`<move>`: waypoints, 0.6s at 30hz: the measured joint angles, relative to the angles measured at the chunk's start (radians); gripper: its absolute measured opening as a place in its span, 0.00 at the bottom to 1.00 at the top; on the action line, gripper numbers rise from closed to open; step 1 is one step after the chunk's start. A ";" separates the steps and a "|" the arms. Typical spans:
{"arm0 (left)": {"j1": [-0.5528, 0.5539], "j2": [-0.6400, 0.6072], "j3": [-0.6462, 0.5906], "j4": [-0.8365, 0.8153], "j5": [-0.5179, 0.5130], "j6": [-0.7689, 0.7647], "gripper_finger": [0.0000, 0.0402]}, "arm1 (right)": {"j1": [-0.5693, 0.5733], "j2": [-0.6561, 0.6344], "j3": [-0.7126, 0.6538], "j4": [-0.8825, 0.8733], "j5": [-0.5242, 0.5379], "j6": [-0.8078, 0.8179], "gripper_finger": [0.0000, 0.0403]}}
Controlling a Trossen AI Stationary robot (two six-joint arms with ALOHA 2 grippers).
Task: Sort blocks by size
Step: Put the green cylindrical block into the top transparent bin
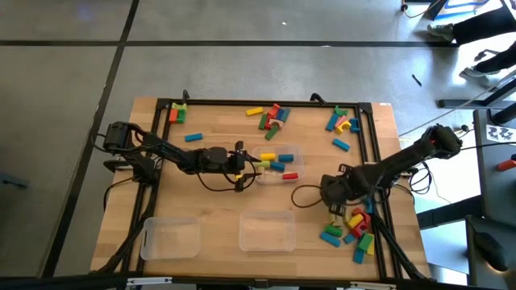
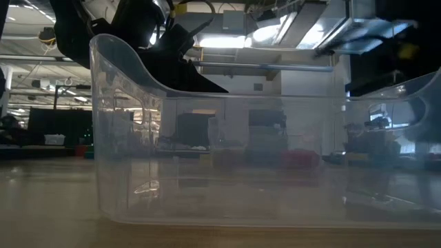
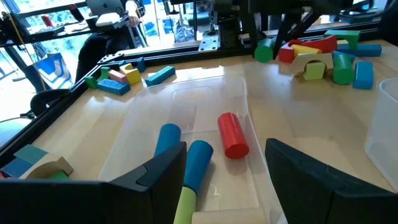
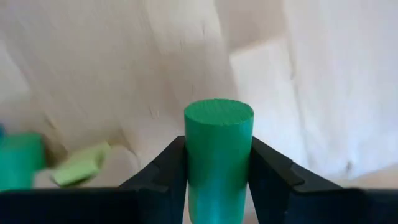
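Observation:
My right gripper [image 1: 331, 193] hangs over the table's near right part, pointing down, shut on a green cylinder block [image 4: 219, 155]. Below and beside it lies a pile of coloured blocks [image 1: 353, 227]. My left gripper [image 3: 224, 168] stands open at the left end of a clear tray [image 1: 297, 151] in the table's middle. A red cylinder [image 3: 232, 134], two blue ones [image 3: 198, 163] and a yellow one [image 3: 186, 202] lie on that tray's floor. More blocks lie along the far edge [image 1: 270, 117]. My right gripper pinches the green cylinder's curved sides [image 4: 189, 168] between its two fingers [image 4: 163, 171], coming from above. The cylinder runs along the fingers, and its flat end [image 4: 219, 112] stands out past them. It hangs clear of the table.
Two clear trays [image 1: 169, 238] [image 1: 267, 230] sit near the table's front edge; one fills the low view [image 2: 220, 165]. Block groups lie at the far right [image 1: 343, 122] and far left corner [image 1: 177, 113]. A black frame [image 1: 377, 145] rims the wooden top.

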 joint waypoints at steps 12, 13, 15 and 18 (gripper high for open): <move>0.000 0.000 0.000 -0.001 0.000 0.000 0.53 | -0.144 0.000 0.196 -0.004 0.087 -0.169 0.32; 0.000 0.000 0.000 -0.001 0.000 0.000 0.53 | -0.153 0.000 0.206 0.001 0.093 -0.182 0.32; 0.000 0.000 0.000 -0.001 0.000 -0.001 0.53 | -0.169 0.000 0.219 0.020 0.106 -0.205 0.33; 0.000 0.000 0.000 -0.001 0.000 0.000 0.53 | -0.195 0.000 0.226 0.063 0.124 -0.242 0.33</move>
